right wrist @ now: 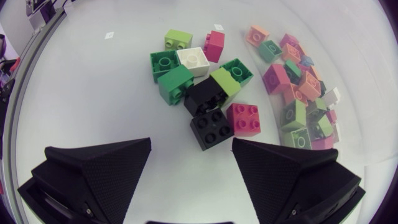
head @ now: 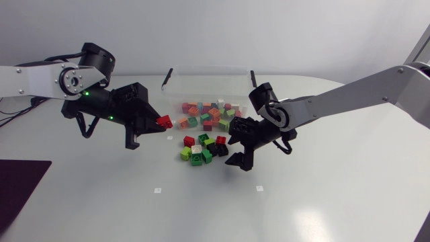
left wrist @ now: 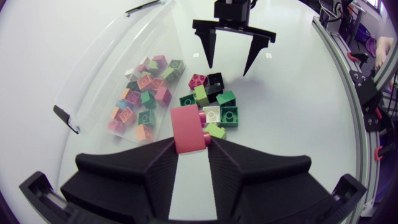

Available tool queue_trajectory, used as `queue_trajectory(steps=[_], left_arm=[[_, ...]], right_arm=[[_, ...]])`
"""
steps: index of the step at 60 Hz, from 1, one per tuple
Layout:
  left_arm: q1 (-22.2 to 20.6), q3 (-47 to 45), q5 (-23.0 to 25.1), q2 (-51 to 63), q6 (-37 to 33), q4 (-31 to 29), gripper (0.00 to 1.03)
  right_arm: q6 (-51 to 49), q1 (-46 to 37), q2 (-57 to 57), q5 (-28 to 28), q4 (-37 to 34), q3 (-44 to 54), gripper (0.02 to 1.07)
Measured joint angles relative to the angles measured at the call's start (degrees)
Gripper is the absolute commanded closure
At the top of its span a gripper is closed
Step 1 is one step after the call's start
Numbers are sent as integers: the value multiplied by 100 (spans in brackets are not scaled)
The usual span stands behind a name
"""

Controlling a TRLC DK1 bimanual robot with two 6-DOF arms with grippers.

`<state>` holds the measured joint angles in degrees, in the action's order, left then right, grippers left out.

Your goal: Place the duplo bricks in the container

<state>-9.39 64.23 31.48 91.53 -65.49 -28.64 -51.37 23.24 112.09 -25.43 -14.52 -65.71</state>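
- Left pincer (left wrist: 191, 148) is clamped on the red brick (left wrist: 186, 124), held above the worktop (head: 302, 202), near the container (head: 205, 81).
- Best move: carry it over the rim, go low, then release so it doesn't bounce out.
- Right pincer (left wrist: 228, 68) is apart, over the loose pile (right wrist: 199, 87); tight room, so keep the arms separate.
- Worktop is white and smooth; bricks probably slide.

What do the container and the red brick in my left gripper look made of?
The container: probably clear glossy plastic; bricks and table show through its walls. The red brick in the left gripper: probably hard moulded plastic, smooth, slight sheen, crisp edges.
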Motion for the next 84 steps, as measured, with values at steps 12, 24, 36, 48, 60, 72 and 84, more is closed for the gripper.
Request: queue_trajectory(steps=[12, 24, 36, 48, 60, 72, 84], left_arm=[[-17, 369, 24, -116, 280, -131, 77], [-155, 772, 66, -116, 551, -131, 77], [-210, 1307, 87, -55, 754, -149, 77], [-291, 1991, 90, 413, 957, -140, 77], [-328, 2369, 87, 890, 1047, -142, 77], [-352, 2752, 85, 1250, 1139, -146, 77], [-393, 2885, 87, 1392, 1156, -195, 77]], right_arm=[[-184, -9, 444, -9, -527, -562, 13], [-326, 39, 568, -37, -828, -693, 14], [-442, 142, 568, -164, -990, -704, 16], [-439, 142, 645, -164, -997, -1023, 20], [-452, 155, 688, -164, -1217, -1300, 20], [-800, 230, 940, -146, -1980, -1849, 22], [-1088, 306, 1152, 52, -2387, -2295, 22]])
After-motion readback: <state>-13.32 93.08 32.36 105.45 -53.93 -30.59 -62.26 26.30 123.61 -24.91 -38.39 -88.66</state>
